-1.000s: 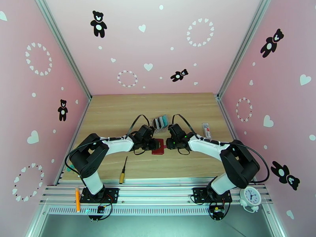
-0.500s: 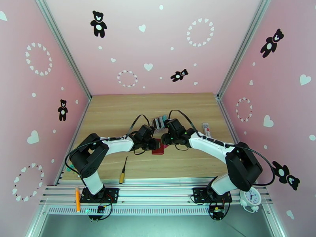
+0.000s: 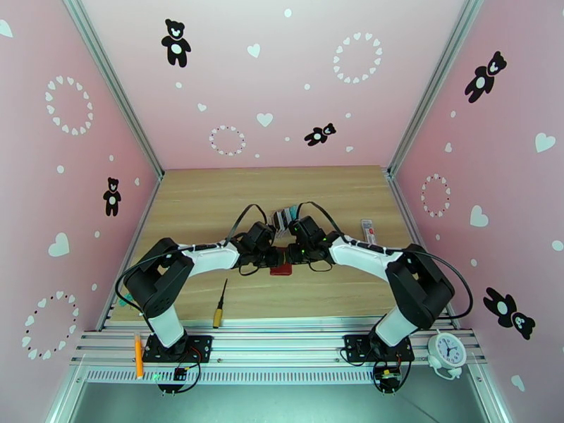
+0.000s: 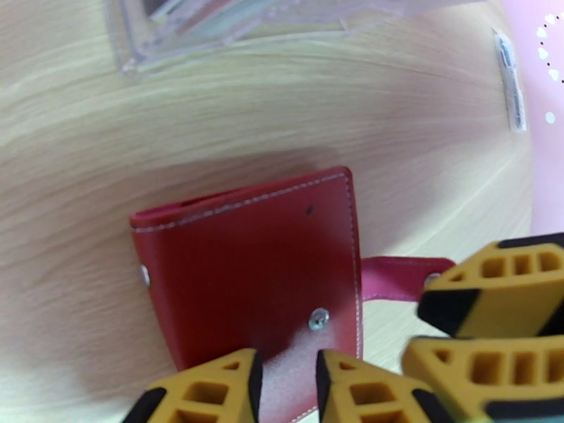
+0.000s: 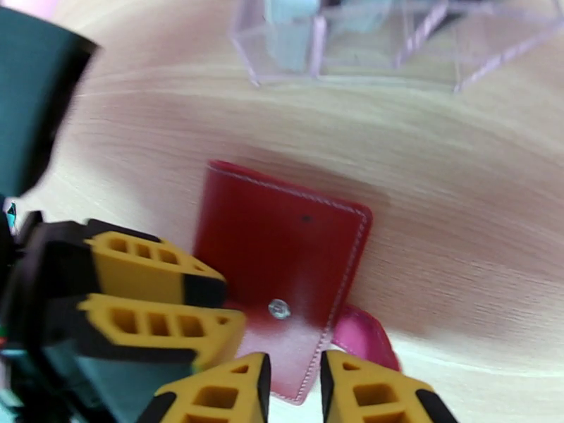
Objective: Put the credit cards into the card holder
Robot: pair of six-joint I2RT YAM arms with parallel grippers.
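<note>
Right fingers (image 5: 333, 386) moved in opposite left fingers (image 4: 330, 386), both narrowly parted over card holder (image 4: 254, 269) edge, apparently gripping nothing.

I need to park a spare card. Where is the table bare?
Bare: the far strip between the clear rack and the back wall, and the near patch right of the screwdriver. Crowded: the middle, where the left gripper and right gripper meet at the card holder.

The left white-and-black jointed arm (image 3: 204, 256) and right white-and-black jointed arm (image 3: 359, 252) stretch low and inward, the left yellow-fingered gripper (image 4: 287, 361) and right yellow-fingered gripper (image 5: 294, 361) nearly tip to tip, jaws narrowly parted.
</note>
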